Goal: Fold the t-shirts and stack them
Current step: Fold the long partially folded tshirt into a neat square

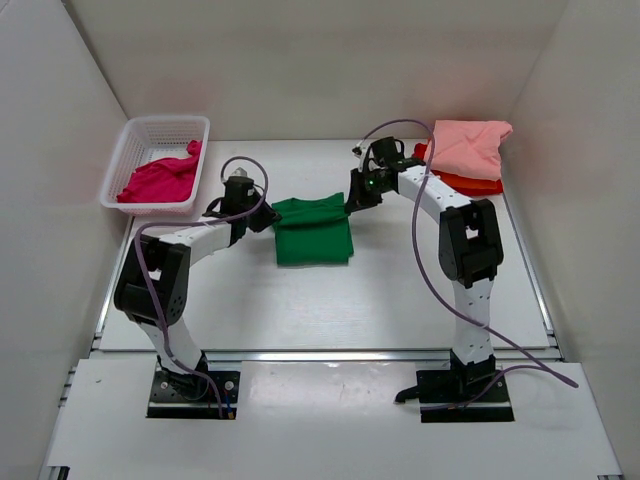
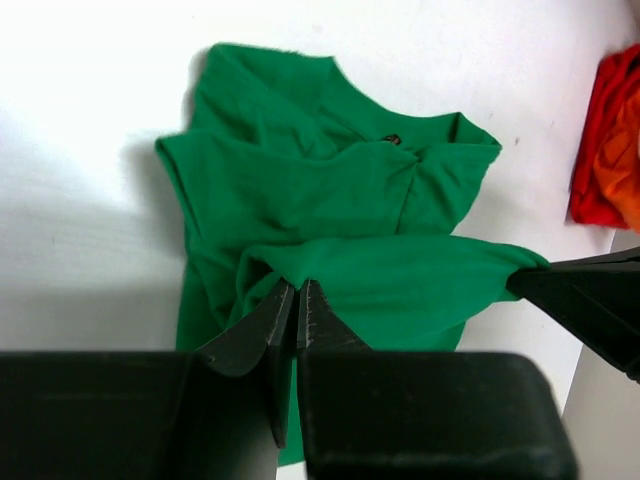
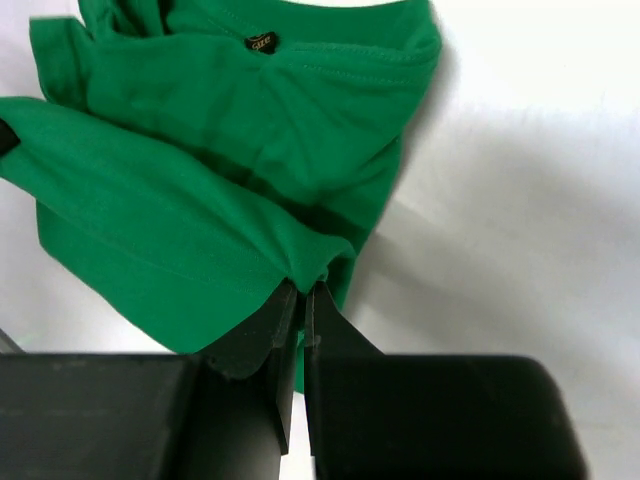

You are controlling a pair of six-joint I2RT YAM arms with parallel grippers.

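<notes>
The left claw point(image 2: 297, 290) is closed to a thin slit, its dark tapered fingers pinching a soft hem of the green t-shirt point(image 1: 312, 232). The right claw point(image 3: 303, 292) is clamped tight on the opposite corner of the same fold. Between the 2 claws the matte knit cloth stretches as a raised band running left to right. The rest lies crumpled in a rough rectangle on the smooth white table point(image 1: 400, 290), its stitched collar and small black label facing up. Far left, a magenta t-shirt point(image 1: 160, 178) sits bunched in a white lattice basket point(image 1: 140, 135). Far right, a salmon pink t-shirt point(image 1: 468, 145) lies folded over a red t-shirt point(image 1: 478, 184).
</notes>
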